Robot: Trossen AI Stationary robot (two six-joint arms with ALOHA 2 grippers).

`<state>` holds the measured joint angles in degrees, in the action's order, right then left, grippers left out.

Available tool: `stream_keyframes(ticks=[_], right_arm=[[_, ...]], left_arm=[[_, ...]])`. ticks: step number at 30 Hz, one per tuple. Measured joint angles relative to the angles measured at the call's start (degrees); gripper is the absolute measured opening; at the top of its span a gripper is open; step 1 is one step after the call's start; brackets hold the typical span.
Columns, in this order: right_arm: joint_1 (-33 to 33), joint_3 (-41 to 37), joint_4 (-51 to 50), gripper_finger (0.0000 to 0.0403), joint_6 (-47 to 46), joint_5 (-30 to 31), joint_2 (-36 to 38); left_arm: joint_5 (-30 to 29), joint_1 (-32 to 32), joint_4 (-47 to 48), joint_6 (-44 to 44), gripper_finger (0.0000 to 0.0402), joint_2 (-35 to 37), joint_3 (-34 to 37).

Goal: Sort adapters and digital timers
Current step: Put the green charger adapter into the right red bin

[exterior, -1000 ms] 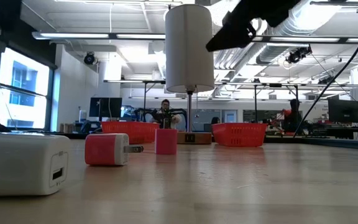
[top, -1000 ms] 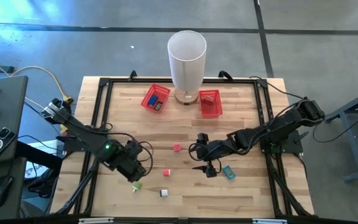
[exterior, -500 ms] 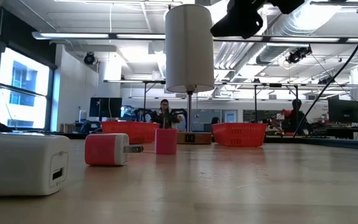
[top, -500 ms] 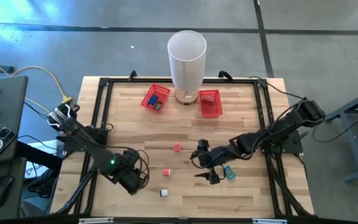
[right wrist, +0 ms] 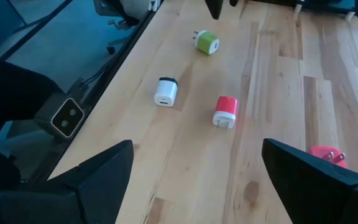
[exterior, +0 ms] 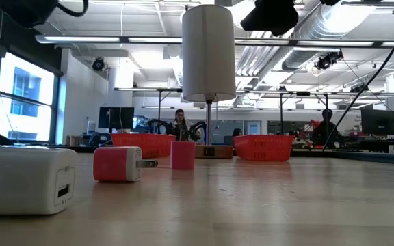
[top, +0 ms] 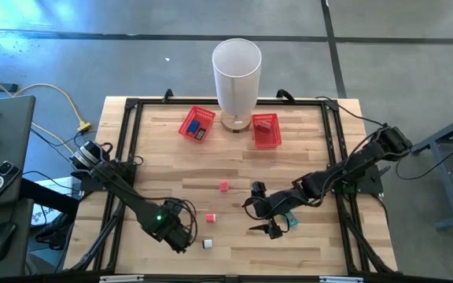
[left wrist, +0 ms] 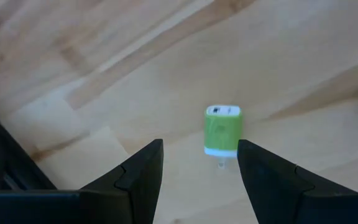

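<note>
Left wrist view: the left tool (left wrist: 197, 163) is hovering with parted, empty fingers over the green adapter (left wrist: 222, 129).

The adapter is lying flat on the surface (top: 234, 165), prongs toward the tool, slightly off-centre between the fingers, so 1 finger is risking clipping it and skidding it away. The right tool (top: 272, 228) is hanging wide open and empty near the teal timer (top: 291, 219); the 2 red baskets (top: 197, 124) are sitting well apart.

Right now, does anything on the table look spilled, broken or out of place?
Nothing looks damaged or spilled. The green adapter, white adapter and red adapter just lie loose and unsorted on the table, outside the red baskets.
</note>
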<state>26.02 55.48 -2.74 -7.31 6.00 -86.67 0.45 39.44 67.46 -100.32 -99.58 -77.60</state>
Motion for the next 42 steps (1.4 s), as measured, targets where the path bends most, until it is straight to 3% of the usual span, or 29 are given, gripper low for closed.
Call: stream_keyframes(ticks=[11,19,42], right_arm=[[0.0,0.0,0.0,0.0344,-0.1,0.0,0.0],[0.0,0.0,0.0,0.0344,-0.2,0.0,0.0],[0.0,0.0,0.1,0.0344,-0.4,0.0,0.0]], left_arm=[[-3.3,-0.3,-3.0,-0.2,0.0197,-0.5,0.0],[-1.1,-0.1,-8.5,-0.4,0.0197,-2.6,0.0],[-2.9,2.4,-7.5,-5.1,0.0197,-3.4,0.5]])
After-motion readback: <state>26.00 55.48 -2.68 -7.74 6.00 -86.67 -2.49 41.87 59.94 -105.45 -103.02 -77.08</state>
